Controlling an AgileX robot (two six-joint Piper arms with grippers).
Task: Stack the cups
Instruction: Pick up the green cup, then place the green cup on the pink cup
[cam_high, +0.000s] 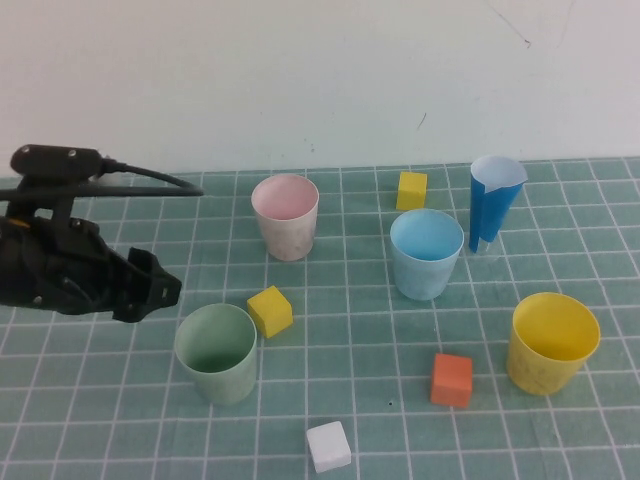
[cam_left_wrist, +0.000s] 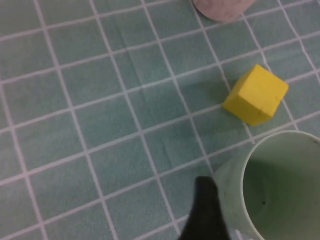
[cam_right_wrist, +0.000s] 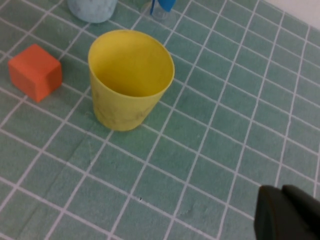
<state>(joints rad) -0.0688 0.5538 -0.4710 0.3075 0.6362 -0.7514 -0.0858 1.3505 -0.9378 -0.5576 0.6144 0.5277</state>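
Observation:
Five cups stand apart and upright on the green gridded mat: a pale pink cup (cam_high: 285, 215) at the back, a light blue cup (cam_high: 427, 252) right of centre, the tall dark-blue cone cup behind it, a yellow cup (cam_high: 552, 342) at the right, and a sage green cup (cam_high: 215, 352) at the front left. My left gripper (cam_high: 160, 290) hovers just left of and above the green cup (cam_left_wrist: 235, 185). It is open and holds nothing, and one finger (cam_left_wrist: 206, 210) sits just outside the cup's wall. My right gripper (cam_right_wrist: 282, 197) is shut and empty, a little away from the yellow cup (cam_right_wrist: 130, 85). It is out of the high view.
A tall dark-blue cone cup (cam_high: 495, 200) stands behind the light blue cup. Small cubes lie around: a yellow cube (cam_high: 270, 310) beside the green cup, another yellow cube (cam_high: 411, 190) at the back, an orange cube (cam_high: 451, 379) and a white cube (cam_high: 329, 446) near the front.

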